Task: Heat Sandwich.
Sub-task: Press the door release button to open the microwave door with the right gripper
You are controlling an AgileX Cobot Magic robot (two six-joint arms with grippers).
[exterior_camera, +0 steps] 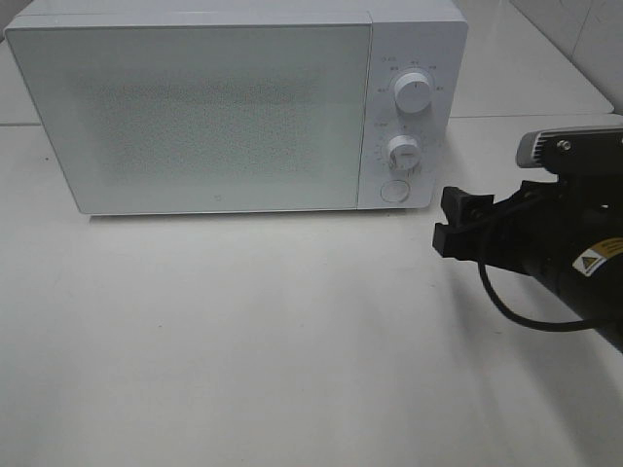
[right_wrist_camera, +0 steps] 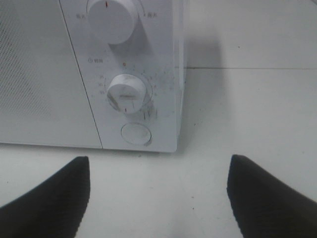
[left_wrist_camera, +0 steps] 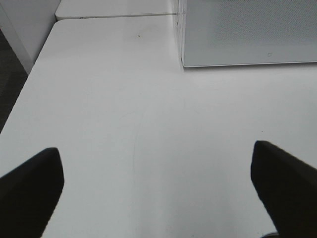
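The sandwich is out of view in all three frames. A white microwave [exterior_camera: 214,107] stands at the back of the table with its door shut. My right gripper [exterior_camera: 450,222] hovers just right of the microwave's lower front corner, open, nothing between its fingers. In the right wrist view the right gripper [right_wrist_camera: 158,163] faces the control panel: upper knob [right_wrist_camera: 111,17], lower knob [right_wrist_camera: 128,93] and round button [right_wrist_camera: 135,133]. My left gripper [left_wrist_camera: 154,151] is open over bare table, with the microwave's corner [left_wrist_camera: 247,34] ahead of it. The exterior view does not show it.
The white table [exterior_camera: 243,341] stretches in front of the microwave. Its left edge [left_wrist_camera: 29,84] drops off to a dark floor. A seam to a second table [exterior_camera: 526,115] runs behind and right of the microwave.
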